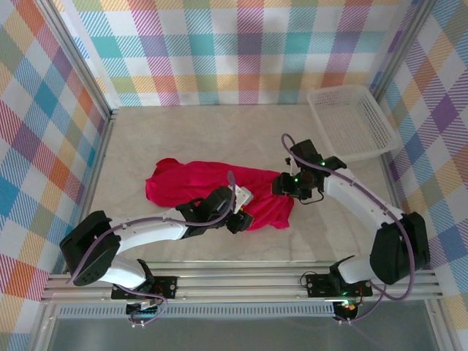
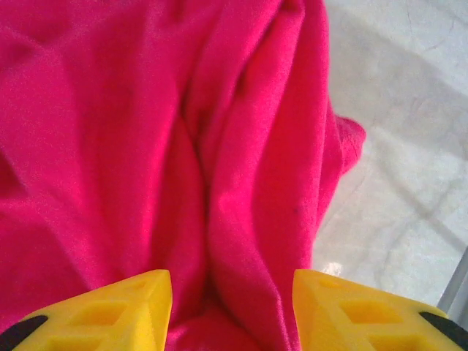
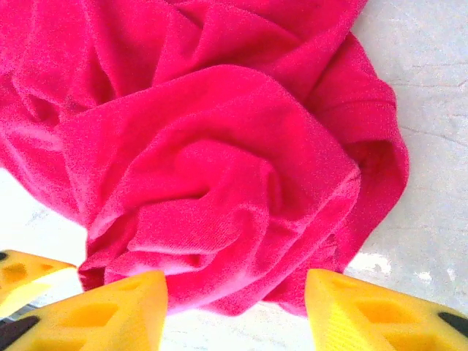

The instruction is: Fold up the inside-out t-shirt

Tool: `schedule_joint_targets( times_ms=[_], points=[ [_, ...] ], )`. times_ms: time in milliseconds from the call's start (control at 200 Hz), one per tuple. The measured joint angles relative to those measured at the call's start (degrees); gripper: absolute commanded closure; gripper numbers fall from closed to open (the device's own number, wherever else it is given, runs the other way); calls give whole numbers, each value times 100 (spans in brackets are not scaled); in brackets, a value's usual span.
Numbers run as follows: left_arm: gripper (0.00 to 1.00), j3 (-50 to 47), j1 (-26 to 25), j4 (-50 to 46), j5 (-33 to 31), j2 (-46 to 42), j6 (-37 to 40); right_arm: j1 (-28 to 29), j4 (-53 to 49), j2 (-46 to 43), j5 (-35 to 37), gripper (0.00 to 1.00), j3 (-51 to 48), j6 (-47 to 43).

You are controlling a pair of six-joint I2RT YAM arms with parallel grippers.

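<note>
Overhead, the white basket (image 1: 351, 121) sits well apart from the t-shirt (image 1: 186, 183).

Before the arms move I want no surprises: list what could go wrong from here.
1. The t-shirt lies bunched in thick rolls under the right tool; closing here would likely pinch several layers, not one edge.
2. The left tool straddles a deep crease, so a grab may drag the whole heap.
3. Both tools hang over the same end of the t-shirt; the arms could crowd each other.
</note>
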Motion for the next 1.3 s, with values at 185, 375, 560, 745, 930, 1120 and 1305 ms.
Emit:
schedule_joint_targets(
  times_ms=[185, 375, 560, 745, 930, 1120, 1305],
  points=[
    [58, 791, 118, -332, -94, 11, 358, -4, -11, -243, 105, 70, -216, 122],
    [61, 1580, 269, -522, 321, 909, 763, -74, -61, -291, 192, 70, -365, 131],
    [61, 1886, 463, -673, 706, 1620, 962, -186, -151, -656, 212, 70, -372, 129],
    [81, 2188, 645, -734, 929, 2020, 1003, -219, -155, -776, -13, 69, -380, 131],
    [100, 2343, 745, -841, 1209, 2205, 1069, -90, 136, -758, -490, 61, -660, 308],
    [100, 2726, 883, -1344, 1327, 2170, 1086, 210, 1207, -153, -1027, 49, -1161, 953],
    [100, 2931, 977, -1853, 1342, 1722, 1093, 232, 2483, 920, -1005, 100, -1252, 1604]
  ],
)
